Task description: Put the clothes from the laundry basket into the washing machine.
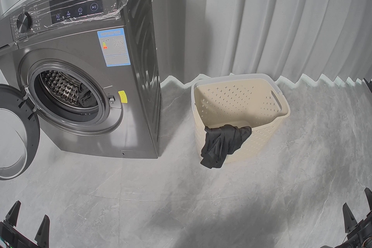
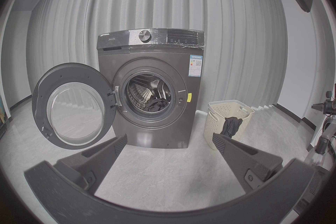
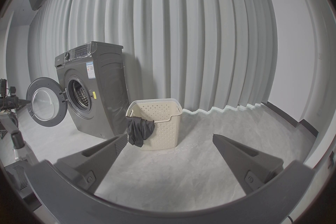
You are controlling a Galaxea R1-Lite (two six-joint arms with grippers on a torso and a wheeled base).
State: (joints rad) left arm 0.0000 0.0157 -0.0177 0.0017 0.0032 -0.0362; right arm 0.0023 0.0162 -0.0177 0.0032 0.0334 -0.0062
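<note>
While a garment (image 1: pixel 223 142) drapes the basket (image 1: pixel 240 105) rim beside the washer (image 1: pixel 143 66), we hold left gripper (image 2: pixel 168 138) and right gripper (image 3: pixel 168 137) spread, well back.

The washing machine (image 1: pixel 135 66) stands left of the laundry basket (image 1: pixel 248 105). One garment (image 1: pixel 86 98) lies in its drum (image 1: pixel 58 84); a second garment (image 1: pixel 223 144) hangs over the basket's near rim.

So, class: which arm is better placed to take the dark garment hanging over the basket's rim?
Right, probably. The dark garment and laundry basket lie on the robot's right side, nearer the open, empty right gripper. The left gripper, also open, faces the washing machine.
</note>
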